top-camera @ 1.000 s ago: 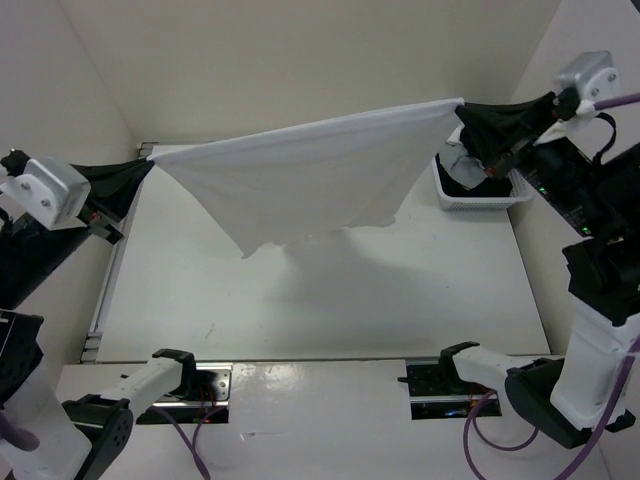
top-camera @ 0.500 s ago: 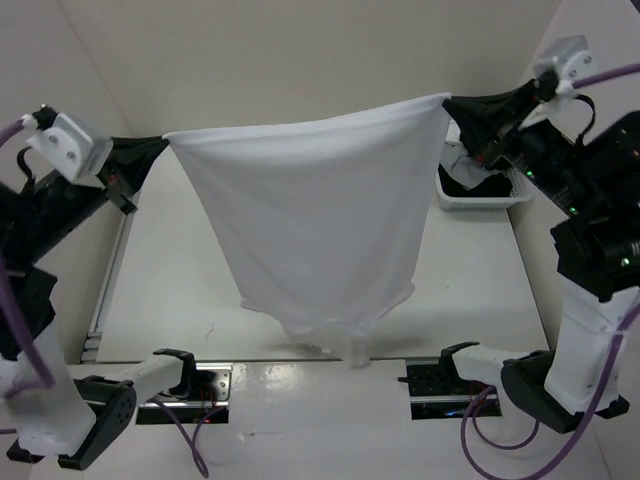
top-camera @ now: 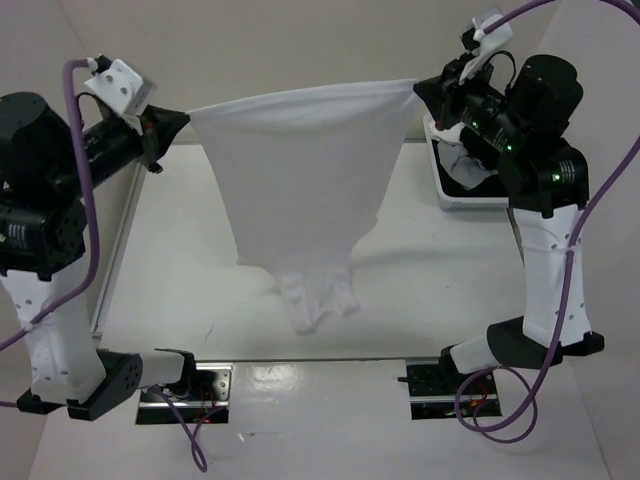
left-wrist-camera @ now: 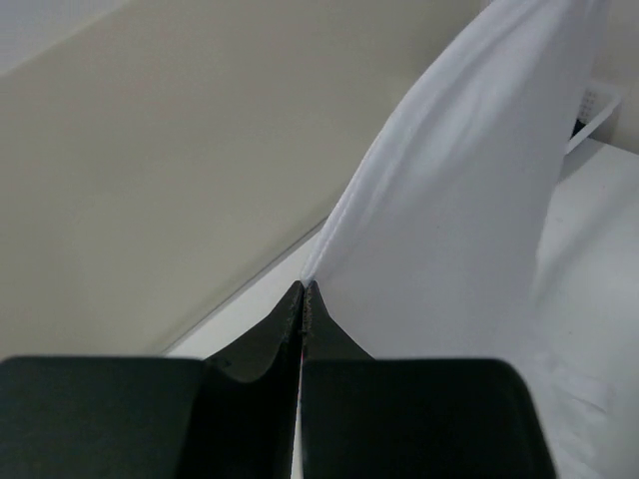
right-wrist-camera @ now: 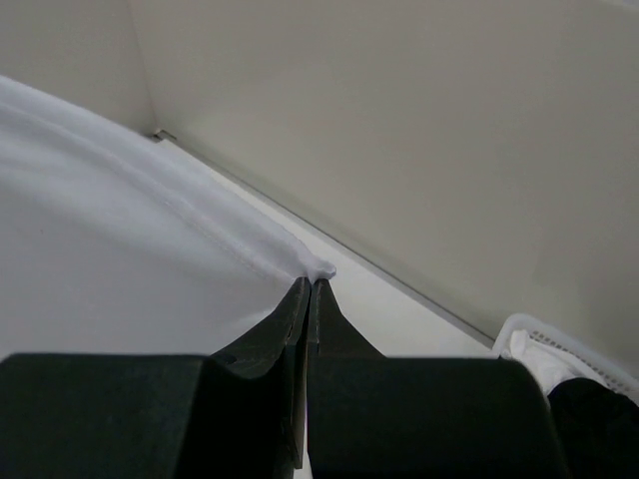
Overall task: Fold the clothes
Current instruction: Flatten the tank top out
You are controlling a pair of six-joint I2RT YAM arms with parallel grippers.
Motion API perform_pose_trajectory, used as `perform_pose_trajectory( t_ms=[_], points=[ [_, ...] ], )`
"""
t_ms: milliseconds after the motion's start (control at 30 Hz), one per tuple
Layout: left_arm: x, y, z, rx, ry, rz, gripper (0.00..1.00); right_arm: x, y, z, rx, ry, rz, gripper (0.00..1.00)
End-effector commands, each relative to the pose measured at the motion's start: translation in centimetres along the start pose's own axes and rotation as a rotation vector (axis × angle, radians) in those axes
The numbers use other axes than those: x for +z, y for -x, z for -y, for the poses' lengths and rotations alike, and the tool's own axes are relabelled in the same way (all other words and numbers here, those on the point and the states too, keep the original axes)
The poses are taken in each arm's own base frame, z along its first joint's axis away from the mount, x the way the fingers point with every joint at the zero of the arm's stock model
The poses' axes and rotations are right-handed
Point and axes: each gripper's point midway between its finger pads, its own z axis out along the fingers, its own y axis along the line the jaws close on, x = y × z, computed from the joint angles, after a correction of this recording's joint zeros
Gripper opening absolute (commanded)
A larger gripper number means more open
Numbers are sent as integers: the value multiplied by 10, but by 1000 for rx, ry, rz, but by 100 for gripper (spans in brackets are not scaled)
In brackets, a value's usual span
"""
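Where the left gripper and right gripper stand raised at far left and far right, each has its jaws clamped on a top corner of the white garment. It is stretched between them above the table and narrows downward to a bunched lower end. White lattice basket: far right, below the right gripper, holding dark and white cloth.

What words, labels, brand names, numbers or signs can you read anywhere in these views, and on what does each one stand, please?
There are none to read. The white garment is plain and unprinted, the basket shows no label, and the right arm shows only small green lights, no characters. The wrist views show no lettering either.
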Motion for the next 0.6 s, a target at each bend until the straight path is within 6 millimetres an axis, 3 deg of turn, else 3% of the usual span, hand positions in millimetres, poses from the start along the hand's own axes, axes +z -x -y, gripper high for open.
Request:
perform_pose_trajectory(
  t_ms=[0, 333, 500, 567],
  points=[
    [-40, 44, 8, 97, 53, 137, 0, -44, 59, 0, -64, -55, 163, 0],
    [-100, 57, 37, 129, 94, 205, 0, -105, 83, -29, -87, -16, 241, 0],
    [-113, 61, 45, 145, 93, 216, 0, -136, 94, -37, -104, -14, 288, 0],
    [-120, 70, 49, 154, 95, 241, 0, -138, 97, -40, -102, 2, 296, 0]
  ],
)
